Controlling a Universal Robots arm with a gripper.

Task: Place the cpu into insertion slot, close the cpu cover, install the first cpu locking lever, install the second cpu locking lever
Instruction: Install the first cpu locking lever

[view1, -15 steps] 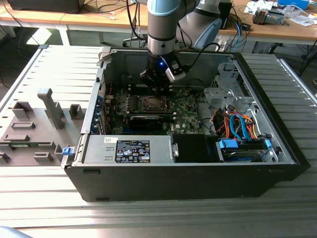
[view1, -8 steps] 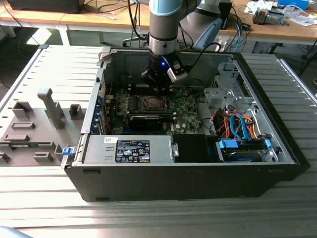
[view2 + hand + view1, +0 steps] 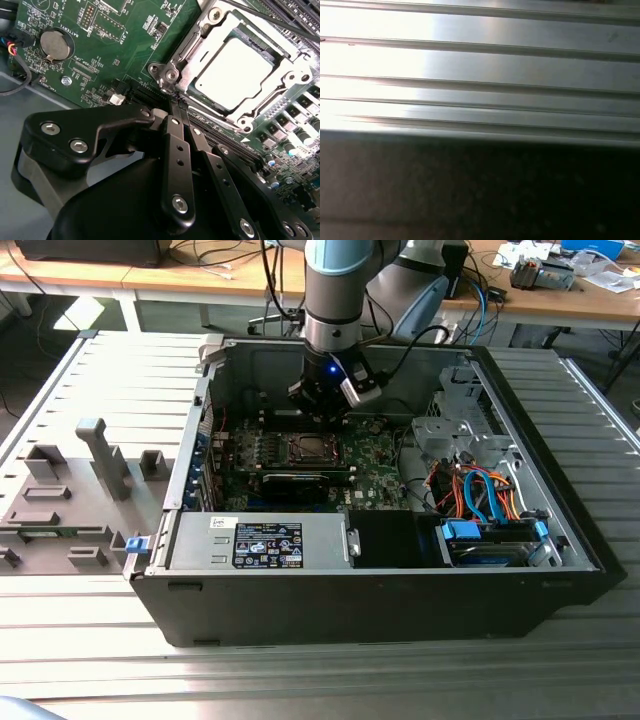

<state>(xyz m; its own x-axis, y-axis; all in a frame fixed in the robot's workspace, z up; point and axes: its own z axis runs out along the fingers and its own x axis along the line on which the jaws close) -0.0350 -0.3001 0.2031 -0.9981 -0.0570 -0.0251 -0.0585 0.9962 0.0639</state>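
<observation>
Gripper: the black gripper [image 3: 176, 111] has its two fingers pressed together with nothing between them; the tips sit just beside a corner of the socket frame, and contact with it cannot be told. In the exterior view the gripper [image 3: 322, 408] hangs inside the case, just beyond the far edge of the socket.
Cpu: the cpu [image 3: 236, 76] lies flat in the socket, its pale metal top showing through the frame's window.
Cpu cover: the cpu cover [image 3: 212, 30] lies folded down around the chip, a silvery frame with screw posts at its corners.
Insertion slot: the insertion slot [image 3: 309, 449] sits on the green circuit board [image 3: 375, 455], towards the middle of the case floor in the exterior view.
Coin battery: a round silver cell [image 3: 54, 44] sits on the board, well apart from the socket.
Computer case: the open black case [image 3: 560, 585] lies on a ribbed metal table [image 3: 300, 680], with a grey power supply [image 3: 260, 540] at its near side.
Fixture: a grey holder block [image 3: 75, 495] stands on the table at the exterior view's left.
</observation>
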